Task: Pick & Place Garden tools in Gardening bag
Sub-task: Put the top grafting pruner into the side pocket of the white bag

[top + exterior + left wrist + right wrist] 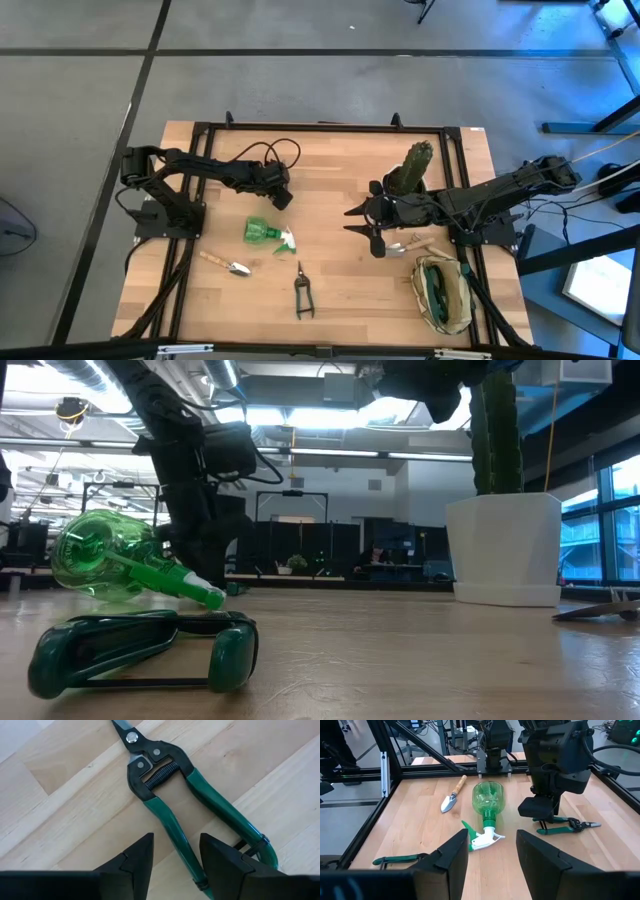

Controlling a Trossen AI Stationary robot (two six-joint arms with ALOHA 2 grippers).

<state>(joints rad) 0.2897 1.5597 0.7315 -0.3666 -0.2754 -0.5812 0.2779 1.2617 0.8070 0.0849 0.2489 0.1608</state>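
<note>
We are holding our left gripper's (175, 842) fingers (140, 855) apart just above the green-handled pruning shears (165, 770), which are lying flat on the table (340, 150), one handle running through the gap. Our right gripper (492, 837) is hovering with its fingers spread on nothing, facing the spray bottle (487, 802). The gardening bag (443, 290) is sitting near the table's right front corner.
</note>
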